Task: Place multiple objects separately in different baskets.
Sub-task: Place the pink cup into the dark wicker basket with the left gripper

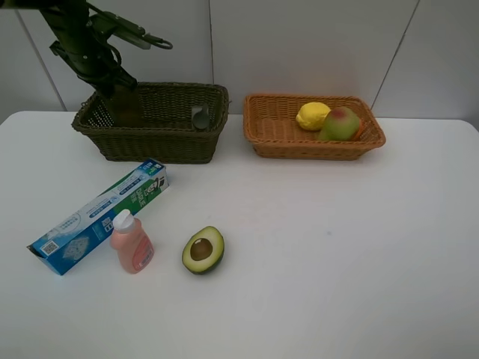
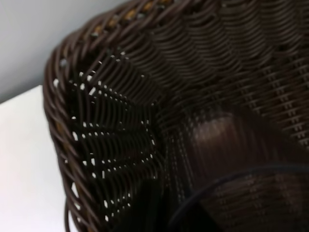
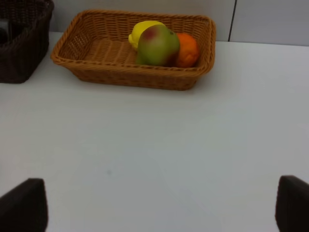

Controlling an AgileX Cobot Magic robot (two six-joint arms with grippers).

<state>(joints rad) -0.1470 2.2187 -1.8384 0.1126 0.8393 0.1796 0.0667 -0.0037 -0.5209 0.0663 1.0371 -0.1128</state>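
The white counter (image 1: 352, 254) carries two wicker baskets side by side at the back. The left arm reaches into the far left end of the dark olive-brown basket (image 1: 161, 142), and the left claw (image 1: 123, 105) sits at about its rim, pressed together. Whether it pinches anything cannot be told. Its wrist view shows only close weave and a blurred dark brown shape (image 2: 217, 140), possibly the dark square bottle. The likely trouble is here: so close against the wall, the claw could catch the wicker when lifting out and drag or tip the basket, or knock over the grey-green cup (image 1: 200, 117) at the other end. The light orange-tan basket (image 1: 269, 131) is shallow, so fruit dropped in carelessly could roll over its rim. On the counter in front, the blue-green toothpaste box (image 1: 101, 217) lies flat and slanted, with the pink pump bottle (image 1: 132, 243) just beside its lower end. A grasp on the box could topple the bottle. The halved avocado (image 1: 203, 250) lies near, cut face up, with nothing in its way. The green-red pear (image 3: 157, 46), lemon (image 1: 312, 115) and orange (image 3: 188, 48) crowd the tan basket's right end. The right claw (image 3: 154, 208) hangs spread wide and empty over bare counter.
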